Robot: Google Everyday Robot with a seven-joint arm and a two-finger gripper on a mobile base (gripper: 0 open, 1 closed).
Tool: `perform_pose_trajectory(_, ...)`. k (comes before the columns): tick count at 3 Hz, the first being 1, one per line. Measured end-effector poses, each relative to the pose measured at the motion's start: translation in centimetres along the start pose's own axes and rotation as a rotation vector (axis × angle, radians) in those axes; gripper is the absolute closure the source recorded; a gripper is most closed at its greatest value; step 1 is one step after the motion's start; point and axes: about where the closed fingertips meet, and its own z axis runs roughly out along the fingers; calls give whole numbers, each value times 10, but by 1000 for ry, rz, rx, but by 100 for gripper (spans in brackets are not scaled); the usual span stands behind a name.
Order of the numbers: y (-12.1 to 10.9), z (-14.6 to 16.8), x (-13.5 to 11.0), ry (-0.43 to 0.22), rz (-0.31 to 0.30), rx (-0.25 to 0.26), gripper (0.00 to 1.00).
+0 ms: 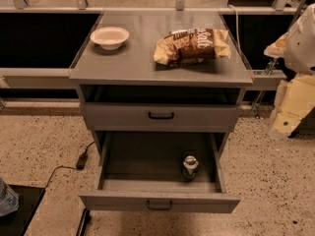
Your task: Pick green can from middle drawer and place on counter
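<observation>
The green can [190, 166] stands upright in the open middle drawer [160, 201], right of centre and near its front wall, silver top facing up. The drawer is the cabinet's lowest and is pulled far out. The counter [133, 60] is the grey top of the cabinet. My gripper [290, 113] hangs at the right edge of the view, beside the cabinet's right side but higher than the counter, well apart from the can. It holds nothing that I can see.
A white bowl [110, 37] sits at the counter's left rear. A brown and yellow chip bag [193, 45] lies at its right rear. A closed drawer [161, 116] sits above the open one. A black cable [81, 160] lies on the floor at left.
</observation>
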Motion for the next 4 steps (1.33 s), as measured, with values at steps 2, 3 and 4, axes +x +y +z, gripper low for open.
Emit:
perform_pose_trajectory(2,-2,4,7,-32,11,-11,0)
perform_pose_trajectory(3,-8,45,50,-140,65,-72,0)
perform_pose_trajectory(4,-2,109,86,-328,105,-168,0)
